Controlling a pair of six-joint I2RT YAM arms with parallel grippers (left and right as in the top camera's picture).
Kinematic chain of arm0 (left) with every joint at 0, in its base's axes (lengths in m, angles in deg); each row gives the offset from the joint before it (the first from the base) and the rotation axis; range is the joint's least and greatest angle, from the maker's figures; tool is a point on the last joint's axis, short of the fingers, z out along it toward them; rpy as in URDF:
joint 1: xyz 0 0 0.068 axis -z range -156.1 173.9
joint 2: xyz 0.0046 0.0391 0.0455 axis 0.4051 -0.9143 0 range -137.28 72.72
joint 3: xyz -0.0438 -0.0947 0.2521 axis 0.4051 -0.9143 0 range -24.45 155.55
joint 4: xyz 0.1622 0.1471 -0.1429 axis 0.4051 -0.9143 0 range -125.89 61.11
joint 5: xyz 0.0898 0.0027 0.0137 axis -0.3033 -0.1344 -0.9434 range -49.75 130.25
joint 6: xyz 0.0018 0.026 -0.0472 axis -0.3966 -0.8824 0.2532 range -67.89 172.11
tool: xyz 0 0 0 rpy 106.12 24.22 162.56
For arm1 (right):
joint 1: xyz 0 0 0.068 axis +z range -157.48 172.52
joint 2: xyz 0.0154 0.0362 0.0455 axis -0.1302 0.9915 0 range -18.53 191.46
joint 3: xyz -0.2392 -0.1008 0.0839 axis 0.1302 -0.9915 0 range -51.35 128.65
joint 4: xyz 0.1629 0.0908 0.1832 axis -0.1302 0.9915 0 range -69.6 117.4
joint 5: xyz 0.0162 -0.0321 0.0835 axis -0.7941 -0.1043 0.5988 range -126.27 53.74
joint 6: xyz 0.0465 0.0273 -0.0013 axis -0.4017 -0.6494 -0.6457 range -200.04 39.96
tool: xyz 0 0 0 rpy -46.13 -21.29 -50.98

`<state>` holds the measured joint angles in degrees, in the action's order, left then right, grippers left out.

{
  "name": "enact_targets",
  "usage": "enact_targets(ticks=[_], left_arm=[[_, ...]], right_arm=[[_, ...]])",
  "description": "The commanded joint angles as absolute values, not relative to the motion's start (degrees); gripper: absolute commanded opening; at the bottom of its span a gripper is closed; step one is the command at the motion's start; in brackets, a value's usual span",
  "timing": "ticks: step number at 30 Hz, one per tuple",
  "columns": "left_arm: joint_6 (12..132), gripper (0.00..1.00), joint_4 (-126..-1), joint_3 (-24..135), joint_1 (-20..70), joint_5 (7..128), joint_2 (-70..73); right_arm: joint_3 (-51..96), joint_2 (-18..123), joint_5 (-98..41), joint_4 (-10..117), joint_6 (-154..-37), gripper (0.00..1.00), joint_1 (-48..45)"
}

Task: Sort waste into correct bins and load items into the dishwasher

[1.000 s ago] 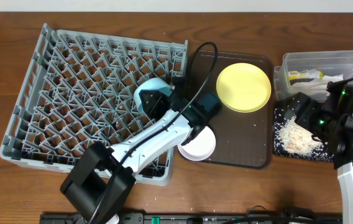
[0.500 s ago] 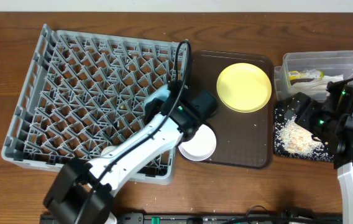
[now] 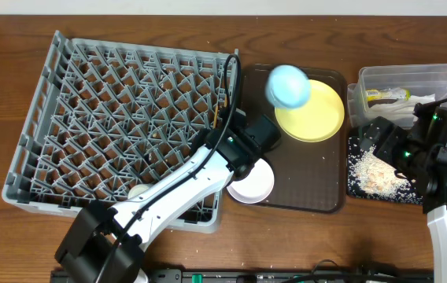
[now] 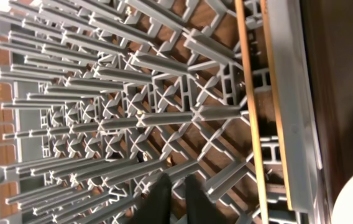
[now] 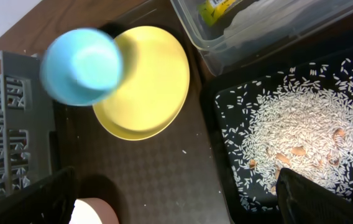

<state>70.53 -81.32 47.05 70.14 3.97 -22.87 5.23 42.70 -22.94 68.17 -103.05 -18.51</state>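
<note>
The light blue bowl [image 3: 289, 85] shows blurred over the far left rim of the yellow plate [image 3: 318, 116] on the brown tray; the right wrist view shows the blue bowl [image 5: 82, 66] and the plate [image 5: 155, 87] too. My left gripper [image 3: 227, 124] hangs over the right edge of the grey dish rack [image 3: 31, 126], and the left wrist view shows this gripper [image 4: 173, 194] shut and empty. Two chopsticks [image 4: 251, 112] lie along the rack's right wall. The white bowl [image 3: 253, 182] sits on the tray. My right gripper [image 5: 176, 208] is open and empty.
The clear tub [image 3: 412, 77] holds the snack wrapper [image 3: 385, 94] and white napkin [image 3: 411, 108]. The black tray [image 3: 352, 179] beside it carries rice crumbs [image 5: 288, 127]. The brown serving tray [image 3: 306, 185] lies between the rack and the bins. My right arm stands over the black tray.
The blue bowl, held by my left gripper over the rack a second ago, has left it and now shows over the plate. The left jaws have closed. The right arm is still.
</note>
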Motion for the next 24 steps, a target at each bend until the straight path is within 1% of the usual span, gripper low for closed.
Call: enact_targets(ticks=[1, 2, 4, 5, 7, 11, 13, 14, 15, 17, 18, 20, 24], left_arm=[[73.32, 0.17, -80.92, 49.02, 69.64, 2.64, -22.13], [73.39, 0.22, -80.55, 49.55, 69.35, 3.27, -21.67], [73.39, 0.24, -78.76, 50.33, 68.22, 6.33, -20.47], [73.13, 0.25, -76.92, 50.49, 67.17, 9.96, -19.66], [70.72, 0.25, -72.68, 50.49, 64.63, 19.91, -18.85], [59.49, 0.25, -64.34, 50.4, 58.64, 47.29, -19.88], [55.62, 0.25, -62.08, 50.4, 56.35, 55.21, -21.23], [54.22, 0.25, -61.67, 50.4, 55.58, 55.84, -22.02], [52.91, 0.29, -61.43, 50.38, 54.9, 54.86, -22.94], [52.76, 0.43, -61.17, 50.38, 53.79, 50.44, -24.75], [52.76, 0.45, -61.12, 50.38, 53.33, 48.54, -25.6], [52.73, 0.45, -60.9, 50.38, 52.5, 46.14, -27.24], [52.49, 0.44, -59.96, 50.38, 52.04, 47.36, -30.06]], right_arm=[[5.97, 42.65, -22.7, 68.19, -102.72, 0.99, -18.86], [5.97, 42.65, -22.7, 68.21, -102.72, 0.99, -18.86], [5.97, 42.65, -22.7, 68.21, -102.72, 0.99, -18.88], [5.97, 42.65, -22.7, 68.19, -102.72, 0.99, -18.86], [5.97, 42.65, -22.7, 68.19, -102.72, 0.99, -18.86], [5.97, 42.65, -22.7, 68.19, -102.72, 0.99, -18.86], [5.97, 42.65, -22.7, 68.21, -102.72, 0.99, -18.86], [5.97, 42.65, -22.7, 68.21, -102.72, 0.99, -18.86], [5.97, 42.65, -22.7, 68.21, -102.72, 0.99, -18.88], [5.97, 42.65, -22.7, 68.21, -102.72, 0.99, -18.86], [5.97, 42.65, -22.7, 68.21, -102.74, 0.99, -18.88], [5.97, 42.65, -22.7, 68.21, -102.74, 0.99, -18.86], [5.97, 42.65, -22.7, 68.21, -102.72, 0.99, -18.86]])
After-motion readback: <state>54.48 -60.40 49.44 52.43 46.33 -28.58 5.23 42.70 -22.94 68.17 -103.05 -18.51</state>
